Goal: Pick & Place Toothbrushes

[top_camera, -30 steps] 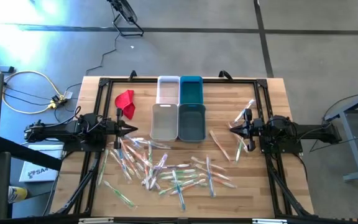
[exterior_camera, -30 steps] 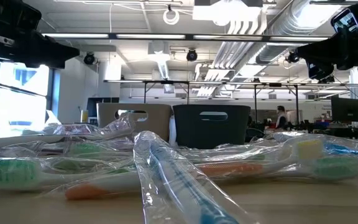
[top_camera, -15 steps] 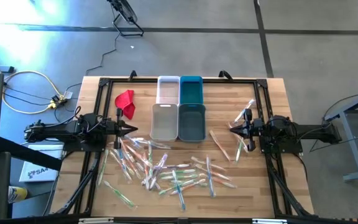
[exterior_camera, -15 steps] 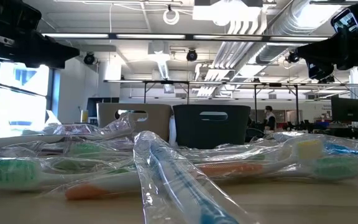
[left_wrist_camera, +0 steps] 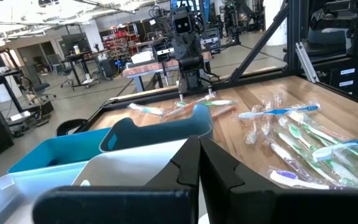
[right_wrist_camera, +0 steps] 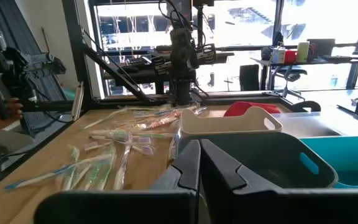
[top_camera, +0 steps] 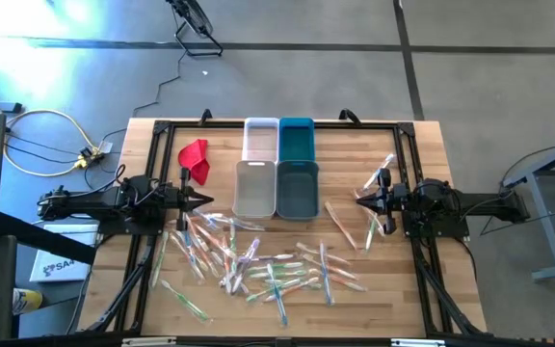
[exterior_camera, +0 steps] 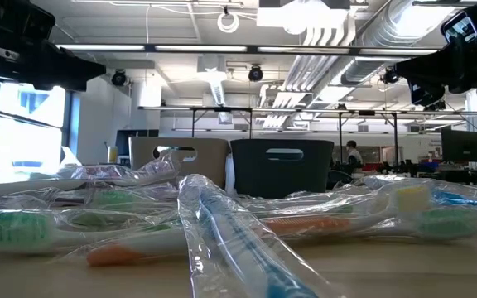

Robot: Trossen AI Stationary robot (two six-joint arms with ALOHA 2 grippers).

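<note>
A: From above, we are seeing the toothbrushes [top_camera: 258,265] lying scattered over the near half of the table [top_camera: 422,135], with a few more beside the right gripper [top_camera: 359,199]. The left gripper [top_camera: 208,200] is hovering beside the grey-beige bin [top_camera: 254,188], fingers pressed together and empty; the right one is facing the dark grey bin [top_camera: 297,188], likewise closed on nothing. A red cloth [top_camera: 195,159] is lying behind the left arm.

B: Any writing? We are only making out part of a label, "SA", on a sheet [top_camera: 58,265] off the table's left edge.

A: At table height, we are looking across wrapped toothbrushes [exterior_camera: 238,240] toward both bins [exterior_camera: 284,165]; no lettering is legible there.

B: Through the left wrist, we are seeing its fingers [left_wrist_camera: 219,171] closed, the bins just ahead, toothbrushes [left_wrist_camera: 291,134] to one side.

A: Through the right wrist, closed fingers [right_wrist_camera: 222,168] again, and toothbrushes [right_wrist_camera: 117,146] spreading over the wood beside the bins.
</note>
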